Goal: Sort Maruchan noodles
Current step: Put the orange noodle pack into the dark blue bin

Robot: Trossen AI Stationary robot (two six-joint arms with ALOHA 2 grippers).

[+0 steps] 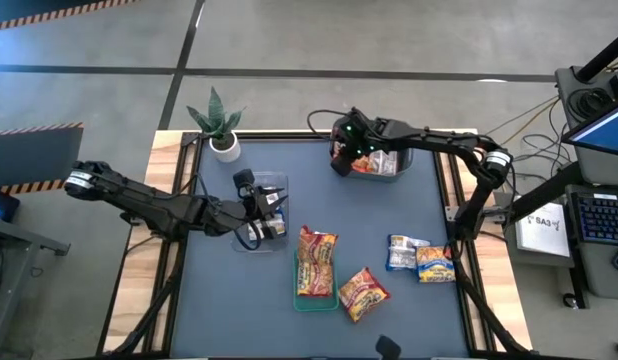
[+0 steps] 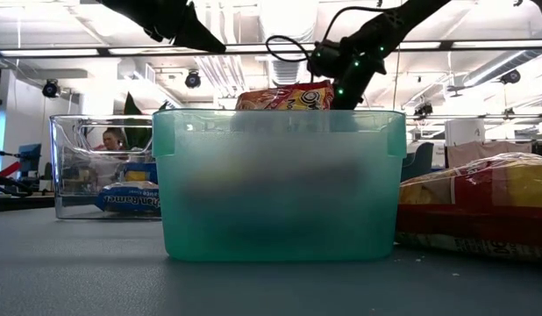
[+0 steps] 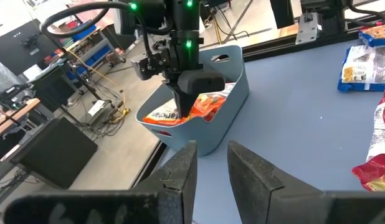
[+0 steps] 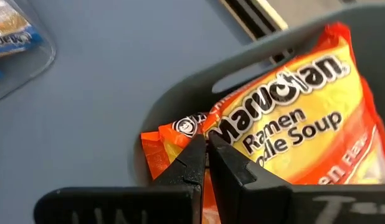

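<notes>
**Noodle Sorting: Arm and Packet Positions**

Locate the right gripper (image 4: 206,152) at the far side of the tabletop (image 1: 409,210), over the grey-blue bin (image 3: 227,102). Its fingers are pressed fully together at the edge of an orange-red and yellow packet (image 4: 286,130) lying in that bin. The fingertips meet at the packet's corner, but you cannot tell whether any wrapper is pinched between them.

Locate the left gripper (image 3: 211,165) over the clear bin (image 1: 261,212) on the left half of the tabletop. Its fingers stand a narrow gap apart, and nothing is visible between them. It points across the tabletop toward the grey-blue bin.

Check the remaining packets as follows:

- Two blue packets lie inside the clear bin.
- One orange-red packet (image 1: 316,262) rests on the green tray (image 1: 301,296) near the middle of the tabletop.
- A second orange-red packet (image 1: 363,293) lies just beside the tray, tilted.
- Two blue packets (image 1: 421,256) lie side by side on the right half of the tabletop.

A potted plant (image 1: 220,122) stands at the far left corner.
</notes>
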